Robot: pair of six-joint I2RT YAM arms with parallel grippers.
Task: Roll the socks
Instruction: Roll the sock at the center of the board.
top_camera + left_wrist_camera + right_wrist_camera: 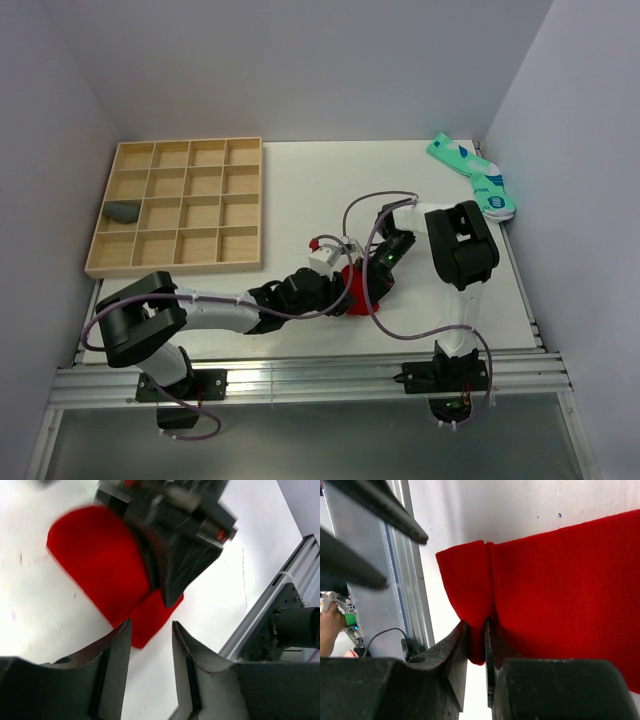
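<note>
1. Far left, the tray (pixel 172 267) holds the grey sock (pixel 122 211) in a compartment of its left column, third row from the far edge. That sock is well away from both arms.

2. The left gripper (pixel 150 630) is out over the table (pixel 300 190) near the middle. Its fingers (pixel 117 655) stand clearly apart with nothing between them.

3. The red sock (pixel 95 555) lies flat on the table straight ahead of the left gripper.
   - In the left wrist view its length runs slantwise, from a rounded end far off at upper left to a corner that nearly reaches the gap between the left fingers.
   - I cannot tell whether that corner touches them.

4. The right gripper (pixel 475 630) is closed tight on the red sock, pinching a doubled-over fold at one edge. In its own view the rest of the fabric spreads flat to the right of the fingers.

5. Judgement:
   - The right arm has the grip, and the left is the free one and just as near.
   - The next move probably turns on the near corner lying in line with the left gripper's open gap. A short reach forward would take it, while the right holds the fold for rolling along the sock's length.
   - The roll looks barely begun.

6. Far right, the green socks (pixel 475 178) lie by the wall, apart from everything.
</note>
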